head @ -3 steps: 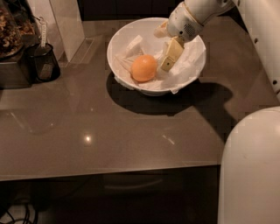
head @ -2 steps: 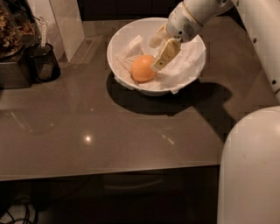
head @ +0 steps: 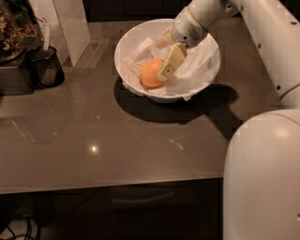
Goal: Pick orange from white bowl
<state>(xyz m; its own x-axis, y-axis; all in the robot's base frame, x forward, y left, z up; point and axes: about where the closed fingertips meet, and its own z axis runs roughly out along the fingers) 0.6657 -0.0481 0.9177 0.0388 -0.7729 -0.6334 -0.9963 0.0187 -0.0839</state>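
You cannot see the right side of the table (head: 117,140), because the robot's white body (head: 262,178) fills that corner. The arm (head: 206,14) crosses the far right rim of the white bowl (head: 127,47). At the far left a dark container (head: 9,42) with brownish contents is cut off by the frame. What stands in the small black cup (head: 47,70) beside it is hard to make out beyond a pale strip. The space under the table is too dark to read. The bowl holds a crumpled white cloth (head: 197,65), and the orange (head: 149,74) lies on it in the left half. The gripper (head: 160,62) is inside the bowl with its two fingers spread apart. The near finger (head: 169,63) covers the orange's right edge, and the far one shows above the fruit. Since 0.7 s ago the gripper has shifted left, closer onto the orange, which has stayed where it was.
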